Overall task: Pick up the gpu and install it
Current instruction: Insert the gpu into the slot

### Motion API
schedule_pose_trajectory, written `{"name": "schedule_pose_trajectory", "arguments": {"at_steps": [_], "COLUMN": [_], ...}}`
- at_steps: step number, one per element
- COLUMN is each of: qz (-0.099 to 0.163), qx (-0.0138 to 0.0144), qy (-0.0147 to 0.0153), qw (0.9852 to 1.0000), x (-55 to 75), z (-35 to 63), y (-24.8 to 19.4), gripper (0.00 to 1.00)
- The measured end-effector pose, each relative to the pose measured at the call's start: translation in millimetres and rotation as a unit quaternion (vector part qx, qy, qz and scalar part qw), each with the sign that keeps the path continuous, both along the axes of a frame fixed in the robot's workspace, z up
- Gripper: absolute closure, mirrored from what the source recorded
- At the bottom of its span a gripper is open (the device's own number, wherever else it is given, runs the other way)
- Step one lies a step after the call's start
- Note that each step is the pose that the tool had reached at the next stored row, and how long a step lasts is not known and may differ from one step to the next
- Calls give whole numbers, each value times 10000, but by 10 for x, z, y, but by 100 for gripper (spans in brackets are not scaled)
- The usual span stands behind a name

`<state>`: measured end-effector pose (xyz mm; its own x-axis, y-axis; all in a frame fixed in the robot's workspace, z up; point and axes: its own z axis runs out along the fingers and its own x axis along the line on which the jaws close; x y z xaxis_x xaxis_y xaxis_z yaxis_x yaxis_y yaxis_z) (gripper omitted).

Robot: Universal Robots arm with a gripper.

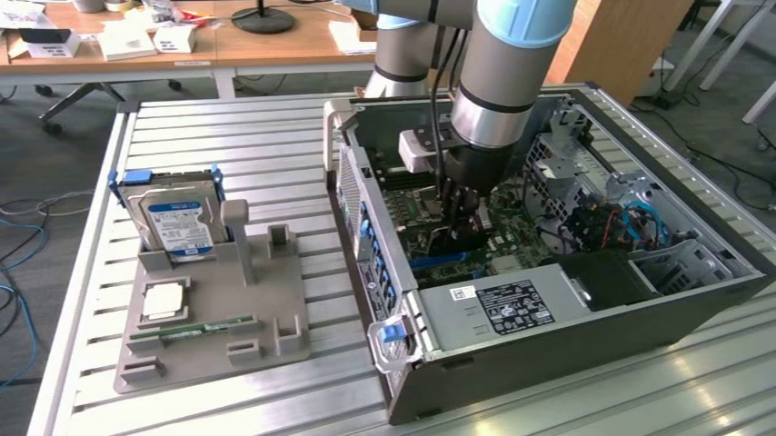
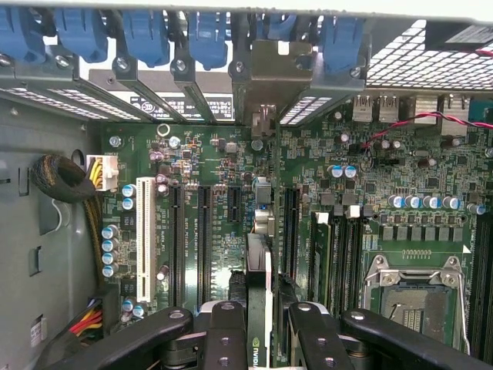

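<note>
Gripper [image 2: 260, 333] deep inside the open computer case [image 1: 679, 304], fingers [image 2: 223, 327] half closed and gripping the gpu [image 2: 259, 270], card held on its edge between them, low over the black slots of the motherboard [image 2: 208, 231], contact with a slot not clear, hard drive [image 1: 176, 222] outside in the grey holder [image 1: 206, 341]

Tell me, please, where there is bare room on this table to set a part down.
Bare slats lie between the grey fixture and the computer case, and between the hard drive and the desk. Inside the case it is crowded around the claw gripping the gpu.
</note>
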<state>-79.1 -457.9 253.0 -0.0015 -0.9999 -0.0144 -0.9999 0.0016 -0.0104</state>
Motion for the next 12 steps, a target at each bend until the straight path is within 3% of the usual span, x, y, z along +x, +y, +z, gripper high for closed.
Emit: {"name": "schedule_pose_trajectory", "arguments": {"at_steps": [12], "qz": [0], "qx": [-1], "qy": [-2], "qw": [10000], "x": [0], "z": [-14], "y": [0], "gripper": [74]}}
